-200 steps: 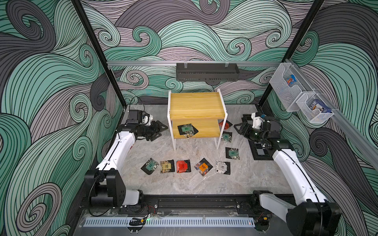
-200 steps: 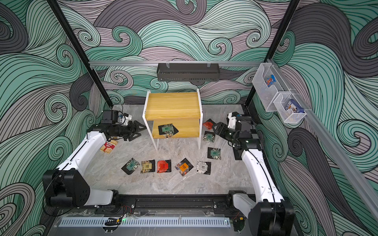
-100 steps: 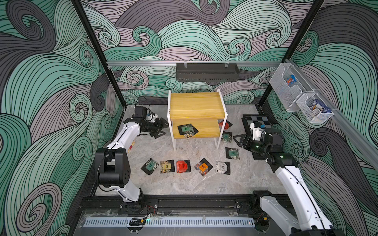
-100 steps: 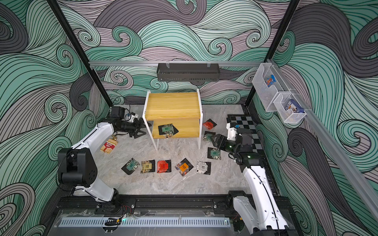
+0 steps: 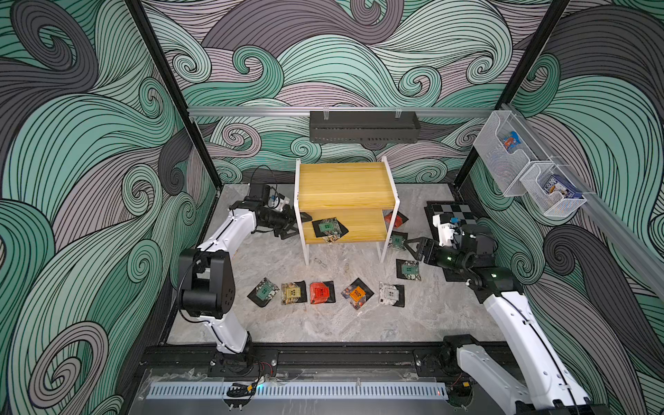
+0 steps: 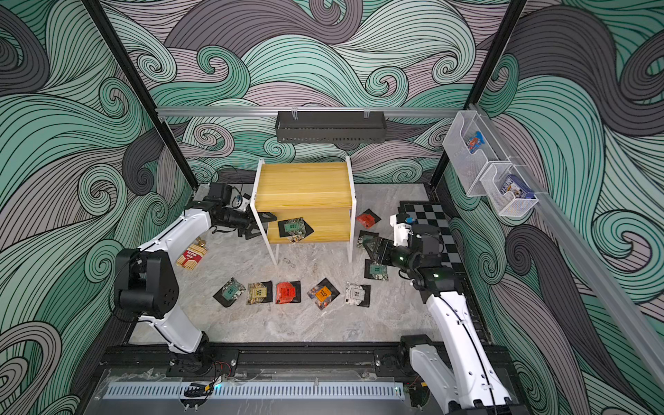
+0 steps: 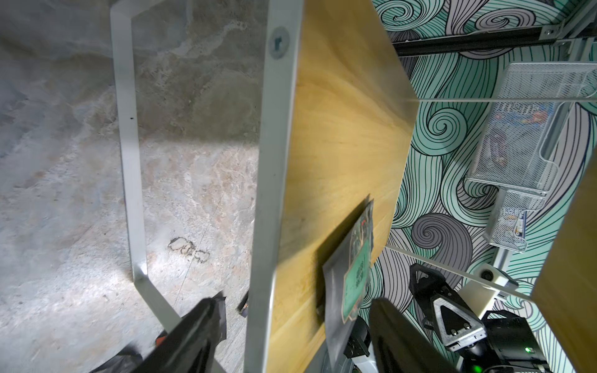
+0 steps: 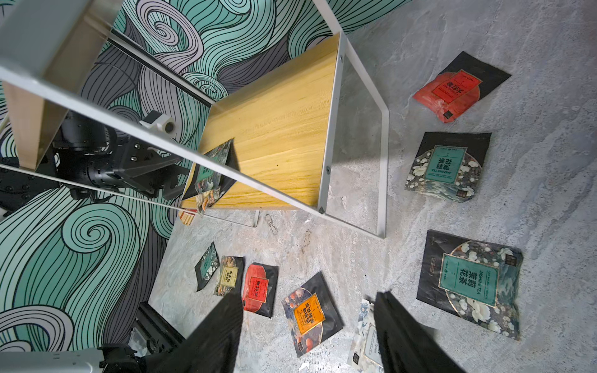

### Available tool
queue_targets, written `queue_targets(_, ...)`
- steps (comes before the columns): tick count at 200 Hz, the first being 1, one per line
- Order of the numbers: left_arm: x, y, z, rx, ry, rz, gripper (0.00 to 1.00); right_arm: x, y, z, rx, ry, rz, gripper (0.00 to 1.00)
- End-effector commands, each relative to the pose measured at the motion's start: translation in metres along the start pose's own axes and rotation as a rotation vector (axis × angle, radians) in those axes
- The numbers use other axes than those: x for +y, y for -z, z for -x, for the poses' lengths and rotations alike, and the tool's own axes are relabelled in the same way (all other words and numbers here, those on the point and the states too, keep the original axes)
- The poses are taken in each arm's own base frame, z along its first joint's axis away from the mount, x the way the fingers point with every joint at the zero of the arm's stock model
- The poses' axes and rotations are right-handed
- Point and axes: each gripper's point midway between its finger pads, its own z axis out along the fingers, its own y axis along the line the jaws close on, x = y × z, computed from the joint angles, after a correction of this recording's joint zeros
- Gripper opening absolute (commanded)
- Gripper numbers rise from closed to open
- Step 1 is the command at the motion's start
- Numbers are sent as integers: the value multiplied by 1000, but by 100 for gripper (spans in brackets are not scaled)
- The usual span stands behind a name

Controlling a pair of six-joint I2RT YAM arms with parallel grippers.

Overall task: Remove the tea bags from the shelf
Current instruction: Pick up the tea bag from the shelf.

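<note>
Remaining on the shelf (image 5: 345, 187): we see two overlapping tea bags, the top one teal, on the lower board, by its front left edge.
Left pincer (image 5: 296, 226): released, empty, jaws spread at the shelf's left leg, just beside those bags.
Right pincer (image 5: 413, 248): released, empty, right of the shelf over the desk (image 5: 323, 327).
Other tea bags (image 5: 322, 291): we count eight on the desk, five in a front row and three at the right.

In both top views we look down from high at the front onto the whole worktop (image 5: 341, 323), facing the back wall (image 5: 341, 72). Each wrist camera sits close to the shelf (image 7: 339, 129), from opposite sides; both seem to share its lower board and the top tea bag (image 8: 208, 182).
</note>
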Motion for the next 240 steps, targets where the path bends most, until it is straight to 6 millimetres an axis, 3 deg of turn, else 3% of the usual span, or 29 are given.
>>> queue_targets(1, -12, -4, -1, 30, -50, -19, 76, 3, 4, 1, -13, 31, -2, 69)
queue_targets(58, -6, -20, -8, 85, -55, 8, 76, -8, -3, -6, 8, 18, -28, 69)
queue_targets(103, 6, -24, -10, 88, -51, 53, 69, -9, -5, -6, 11, 14, -31, 69)
queue_targets(240, 25, 3, 10, -10, -19, 96, 53, -11, -5, -6, 4, 9, -40, 69)
